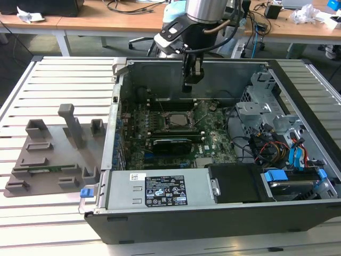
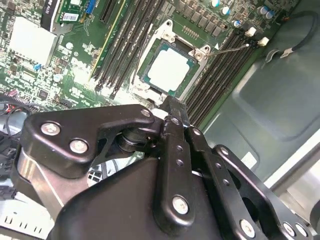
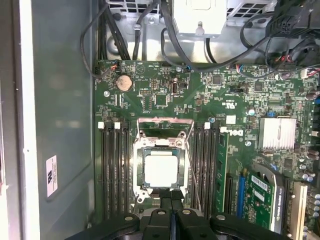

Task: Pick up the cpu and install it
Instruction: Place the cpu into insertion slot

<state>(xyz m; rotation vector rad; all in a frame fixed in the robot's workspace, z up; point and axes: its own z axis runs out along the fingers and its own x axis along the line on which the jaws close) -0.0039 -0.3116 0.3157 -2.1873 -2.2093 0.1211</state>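
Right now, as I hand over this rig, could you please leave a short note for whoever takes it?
Claw: shut, empty, hanging above the motherboard, clear of it.
Cpu: lying flat in the socket, below the claw's tips.
Done: cpu placed.
Left: the hold-down frame looks swung open, not clamped over the cpu.

The arm shows a silver cylindrical wrist segment, a black cable looped beside it and a black box edged pale grey. The end effector comprises matte black rounded linkage plates, silver screws, narrow black fingers.
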